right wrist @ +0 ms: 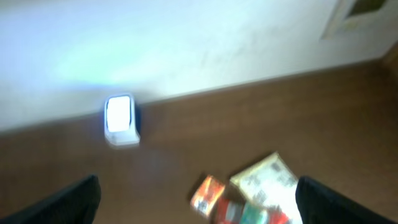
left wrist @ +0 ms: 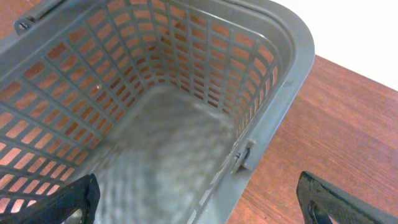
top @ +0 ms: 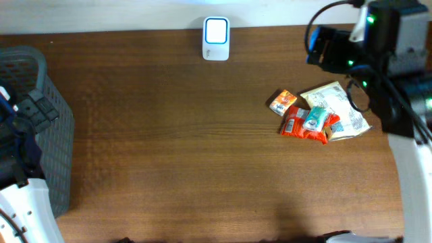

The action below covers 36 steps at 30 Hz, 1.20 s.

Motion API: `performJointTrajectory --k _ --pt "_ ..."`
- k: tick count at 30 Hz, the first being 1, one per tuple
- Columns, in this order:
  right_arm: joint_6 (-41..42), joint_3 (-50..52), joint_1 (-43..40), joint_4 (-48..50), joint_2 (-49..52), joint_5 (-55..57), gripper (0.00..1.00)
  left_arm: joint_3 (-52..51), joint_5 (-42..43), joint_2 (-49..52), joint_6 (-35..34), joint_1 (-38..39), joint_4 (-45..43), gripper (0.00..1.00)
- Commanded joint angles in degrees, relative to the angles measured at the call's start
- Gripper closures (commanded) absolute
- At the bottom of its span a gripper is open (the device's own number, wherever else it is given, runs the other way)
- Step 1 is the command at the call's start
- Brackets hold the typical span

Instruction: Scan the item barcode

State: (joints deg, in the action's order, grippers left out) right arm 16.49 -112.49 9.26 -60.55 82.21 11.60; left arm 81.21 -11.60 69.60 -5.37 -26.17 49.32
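Snack pkts (top: 316, 116) lie heaped on the table (top: 169, 148), right side, orange pkt (top: 283, 102) at heap's left edge. Scanner (top: 216, 38) stands at far edge, mid, well apart from them. R gripper (right wrist: 202, 202) hovers above the heap, jaws wide, holding nothing. L gripper (left wrist: 199, 202) hangs over grey basket (left wrist: 273, 93), wide open, empty.

Mock shop checkout, grey shopping basket (top: 61, 142), white barcode scanner (top: 217, 38), snack packets (top: 317, 116), wooden table (top: 169, 155)

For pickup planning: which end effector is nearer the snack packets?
Right. The right end effector hovers near the snack packets; the left end effector is over the grey basket.
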Motion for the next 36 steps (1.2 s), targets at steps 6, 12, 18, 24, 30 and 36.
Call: performJointTrajectory --k 6,12,18,24,30,36 --pt "0.02 36.04 -11.96 25.88 -26.34 0.87 0.01 0.22 -0.24 -0.20 0.72 -0.26 -0.13 0.01" --pt "0.00 67.76 -15.45 49.11 -47.19 0.92 0.01 0.22 -0.24 -0.20 0.72 -0.26 -0.13 0.01" --pt "0.02 92.89 -15.30 66.36 -65.94 0.90 0.01 0.22 -0.24 -0.20 0.72 -0.26 -0.13 0.01" --pt "0.02 106.79 -15.28 68.96 -79.38 0.74 0.01 0.22 -0.24 -0.20 0.72 -0.26 -0.13 0.01" --pt "0.04 112.19 -14.73 68.37 -82.03 -3.26 0.01 0.22 -0.24 -0.20 0.72 -0.26 -0.13 0.01" --pt "-3.34 112.17 -12.57 56.06 -81.90 -6.88 0.01 0.22 -0.24 -0.20 0.72 -0.26 -0.13 0.01"
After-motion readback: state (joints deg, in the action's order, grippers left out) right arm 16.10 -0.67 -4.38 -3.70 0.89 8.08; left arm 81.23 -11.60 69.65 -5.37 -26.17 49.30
